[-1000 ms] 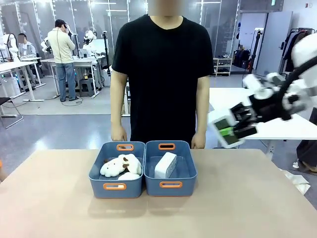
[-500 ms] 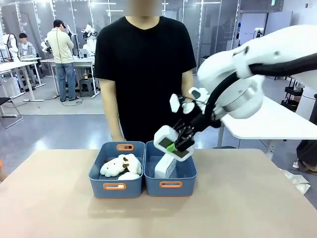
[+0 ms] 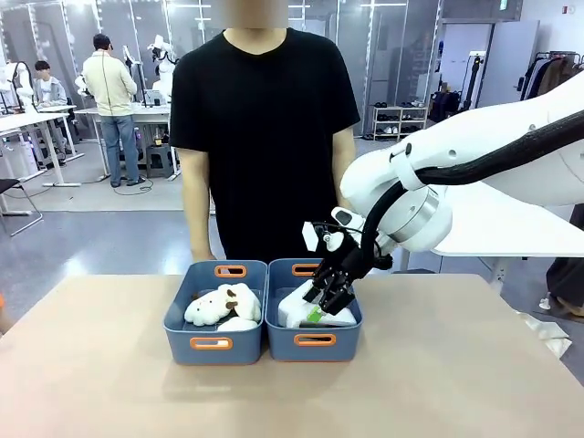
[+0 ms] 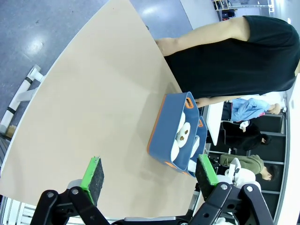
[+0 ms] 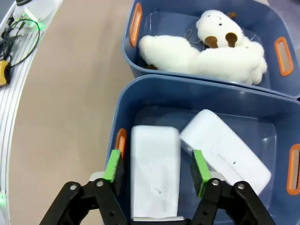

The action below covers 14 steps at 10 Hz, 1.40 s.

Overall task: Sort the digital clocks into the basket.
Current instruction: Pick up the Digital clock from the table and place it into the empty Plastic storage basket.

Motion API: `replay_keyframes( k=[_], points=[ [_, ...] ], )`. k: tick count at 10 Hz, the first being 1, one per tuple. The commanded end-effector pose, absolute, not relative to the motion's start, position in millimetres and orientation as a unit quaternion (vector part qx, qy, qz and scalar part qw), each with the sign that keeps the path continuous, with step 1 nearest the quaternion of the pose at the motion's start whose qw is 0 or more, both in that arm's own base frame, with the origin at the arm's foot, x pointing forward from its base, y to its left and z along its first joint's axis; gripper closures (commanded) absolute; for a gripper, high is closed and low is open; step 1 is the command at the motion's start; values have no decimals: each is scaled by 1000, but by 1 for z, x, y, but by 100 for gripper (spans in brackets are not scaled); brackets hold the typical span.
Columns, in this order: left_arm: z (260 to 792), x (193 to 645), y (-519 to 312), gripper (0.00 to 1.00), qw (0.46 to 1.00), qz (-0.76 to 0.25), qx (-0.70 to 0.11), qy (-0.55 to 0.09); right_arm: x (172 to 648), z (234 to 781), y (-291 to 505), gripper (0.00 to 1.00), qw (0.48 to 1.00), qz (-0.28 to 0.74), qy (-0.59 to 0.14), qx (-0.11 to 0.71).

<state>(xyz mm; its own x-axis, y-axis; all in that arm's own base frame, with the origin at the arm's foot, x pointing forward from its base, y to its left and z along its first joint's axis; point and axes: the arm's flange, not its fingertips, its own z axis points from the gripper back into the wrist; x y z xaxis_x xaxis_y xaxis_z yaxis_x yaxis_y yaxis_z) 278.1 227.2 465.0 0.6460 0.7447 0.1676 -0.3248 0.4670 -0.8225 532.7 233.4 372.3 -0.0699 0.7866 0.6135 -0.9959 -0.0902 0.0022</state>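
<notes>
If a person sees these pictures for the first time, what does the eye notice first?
First, the big white right arm reaching into the right basket, its right gripper around a white digital clock, pads not clearly touching it. A second clock lies beside it. The fluffy plush toys fill the left basket, before a person in black.

My bench is a plain tan surface (bare around the tubs). Two blue-grey tubs sit directly on it, touching side by side: the basket and its twin, near the person's edge.
</notes>
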Motion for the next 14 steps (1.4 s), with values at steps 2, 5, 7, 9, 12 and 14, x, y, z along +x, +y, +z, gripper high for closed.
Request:
replay_keyframes(
  k=[2,5,7,9,12,14],
  points=[
    [462,278,228,0,812,315,-409,-272,535,389,231,0,641,697,-216,238],
    [462,278,228,0,812,315,-409,-272,539,387,230,0,636,700,-229,232],
    [462,278,228,0,812,315,-409,-272,539,387,230,0,636,700,-229,232],
    [462,278,228,0,812,315,-409,-272,539,387,230,0,636,700,-229,232],
    [462,278,228,0,812,315,-409,-272,539,387,230,0,636,700,-229,232],
    [462,278,228,0,812,315,-409,-272,539,387,230,0,636,700,-229,232]
  ],
)
